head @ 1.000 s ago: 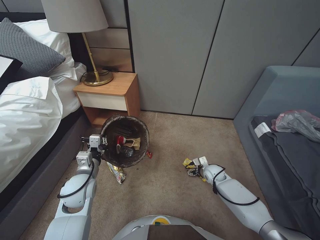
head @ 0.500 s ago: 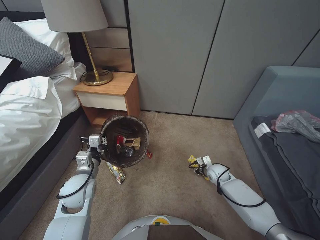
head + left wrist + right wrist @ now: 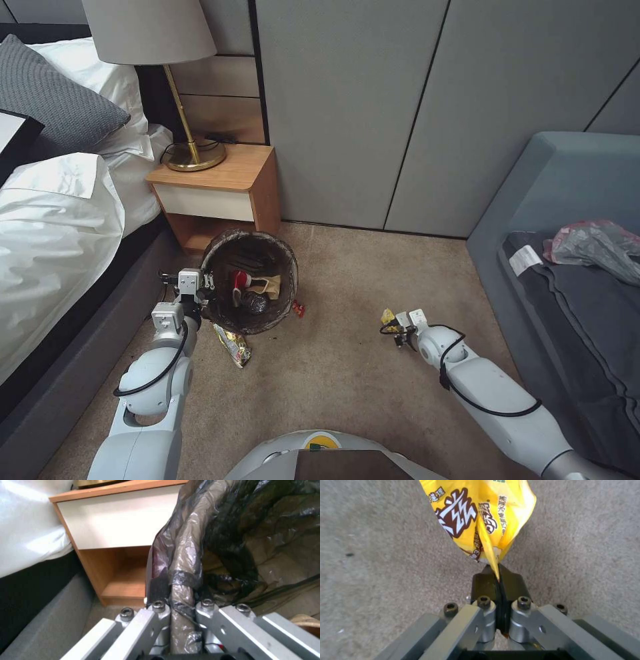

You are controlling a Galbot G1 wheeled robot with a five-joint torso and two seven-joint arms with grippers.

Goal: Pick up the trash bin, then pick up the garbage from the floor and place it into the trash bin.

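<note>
On the carpet floor [image 3: 347, 267], in front of the bedside cabinet [image 3: 217, 190], the trash bin [image 3: 250, 280] sits tilted toward the robot with its bag-lined mouth open; a red-and-white packet, a brown paper bag and a crumpled ball of dark, see-through plastic already lie inside. The left claw [image 3: 200, 293] is at the bin's 9 o'clock edge, clenched on the bag-covered rim [image 3: 181, 590], as the left wrist view shows. Out at the bin's 3 o'clock, well apart from it, the right claw [image 3: 399, 328] is low over the carpet, pinched shut on one edge of a yellow snack wrapper [image 3: 480, 517], which hangs free of the floor in the right wrist view. A shiny wrapper [image 3: 233, 343] lies just beside the bin at its 6 o'clock, and a small red scrap [image 3: 298, 308] at its 4 o'clock. The step in hand looks like carrying the yellow wrapper to the bin; the next move calls for swinging it over the open mouth before letting go.
</note>
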